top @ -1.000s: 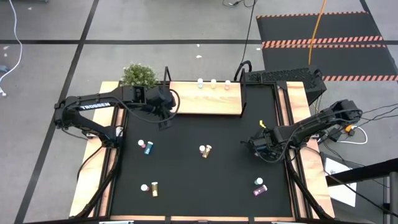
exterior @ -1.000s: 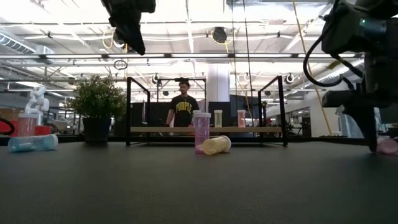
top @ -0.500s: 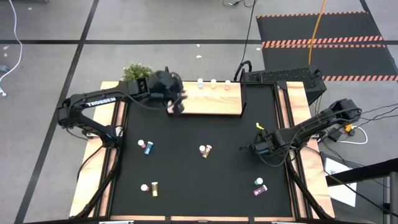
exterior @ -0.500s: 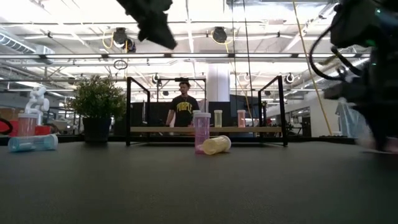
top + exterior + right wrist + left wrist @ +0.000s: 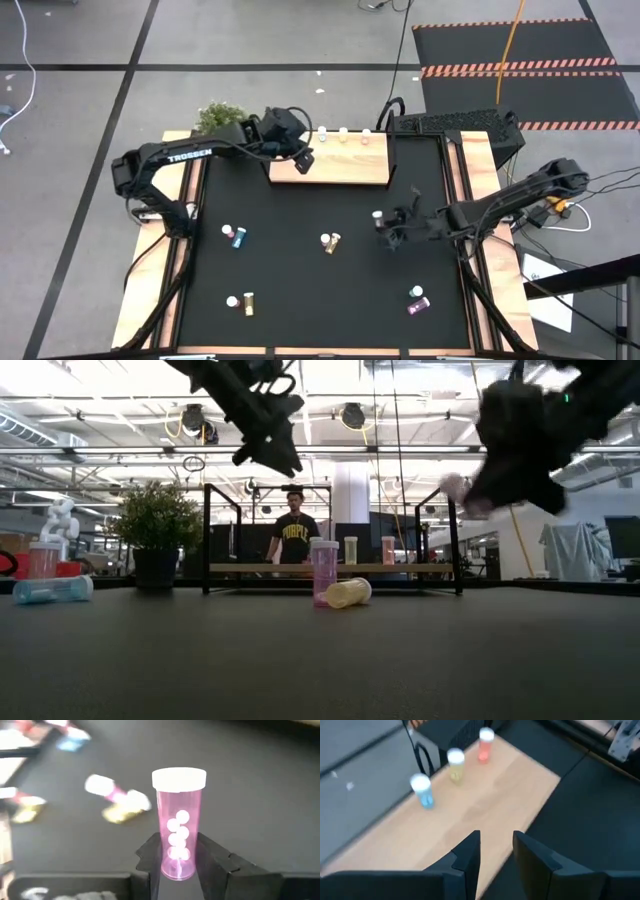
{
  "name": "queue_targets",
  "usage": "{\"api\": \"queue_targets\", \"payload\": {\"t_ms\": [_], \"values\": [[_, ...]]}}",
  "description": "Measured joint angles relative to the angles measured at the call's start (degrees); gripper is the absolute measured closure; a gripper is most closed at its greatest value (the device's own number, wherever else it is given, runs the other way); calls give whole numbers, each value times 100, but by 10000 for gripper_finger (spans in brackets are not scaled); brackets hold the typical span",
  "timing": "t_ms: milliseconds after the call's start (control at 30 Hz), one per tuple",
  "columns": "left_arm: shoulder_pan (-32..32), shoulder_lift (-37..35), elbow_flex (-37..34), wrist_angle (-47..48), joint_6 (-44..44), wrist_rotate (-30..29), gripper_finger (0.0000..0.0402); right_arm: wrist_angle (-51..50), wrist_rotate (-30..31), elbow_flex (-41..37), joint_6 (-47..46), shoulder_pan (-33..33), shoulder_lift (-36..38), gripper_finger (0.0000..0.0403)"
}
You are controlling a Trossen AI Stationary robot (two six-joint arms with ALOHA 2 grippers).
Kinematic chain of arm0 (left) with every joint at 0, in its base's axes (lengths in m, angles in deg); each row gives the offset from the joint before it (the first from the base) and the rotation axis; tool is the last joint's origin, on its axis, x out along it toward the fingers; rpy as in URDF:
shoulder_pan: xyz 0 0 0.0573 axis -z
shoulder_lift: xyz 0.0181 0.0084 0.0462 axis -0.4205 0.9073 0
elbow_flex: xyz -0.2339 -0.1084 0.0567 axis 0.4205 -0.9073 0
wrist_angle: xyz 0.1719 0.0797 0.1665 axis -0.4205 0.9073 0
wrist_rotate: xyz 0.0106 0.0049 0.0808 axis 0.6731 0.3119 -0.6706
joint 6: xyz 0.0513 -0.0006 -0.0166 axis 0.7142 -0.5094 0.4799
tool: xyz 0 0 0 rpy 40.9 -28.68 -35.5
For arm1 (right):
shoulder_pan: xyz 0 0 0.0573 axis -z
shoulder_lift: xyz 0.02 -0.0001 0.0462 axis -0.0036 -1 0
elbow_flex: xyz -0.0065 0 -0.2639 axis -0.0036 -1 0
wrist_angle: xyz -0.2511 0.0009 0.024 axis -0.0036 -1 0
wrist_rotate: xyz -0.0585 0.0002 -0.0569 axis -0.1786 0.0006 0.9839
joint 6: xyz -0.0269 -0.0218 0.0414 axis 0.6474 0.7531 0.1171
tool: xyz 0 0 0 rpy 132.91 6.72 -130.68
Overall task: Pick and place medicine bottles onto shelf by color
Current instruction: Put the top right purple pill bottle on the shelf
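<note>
Pink bottle [image 5: 178, 822] clamped in right claw [image 5: 178, 865], lifted off tabletop [image 5: 300, 270], right of centre. Long axis upright across fingers, white cap away from claw. Shelf [image 5: 345, 160] lies toward far edge, well apart; pink bottle's row end nearest right arm. Left claw [image 5: 495, 852] narrow, empty, over shelf's left part.
</note>
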Motion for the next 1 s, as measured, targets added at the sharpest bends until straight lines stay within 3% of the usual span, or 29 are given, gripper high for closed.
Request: {"api": "queue_targets", "payload": {"t_ms": [200,333,433,567,833,1000], "values": [[289,81,0,-481,-480,607,284,1394,0,4,2574,261,340,312],[457,-122,-3,-1250,41,938,284,2498,11,5,4799,709,333,312],[488,-333,4,-1666,817,968,283,3206,11,7,5926,1234,294,312],[426,-428,4,-2294,1121,1010,269,3573,-189,120,6376,1969,294,312],[408,-113,4,-4136,1763,1969,185,3313,-1006,1052,7234,2919,-367,312],[346,-73,4,-4003,2359,1975,153,3334,-1093,1596,7280,3311,-1033,312]]}}
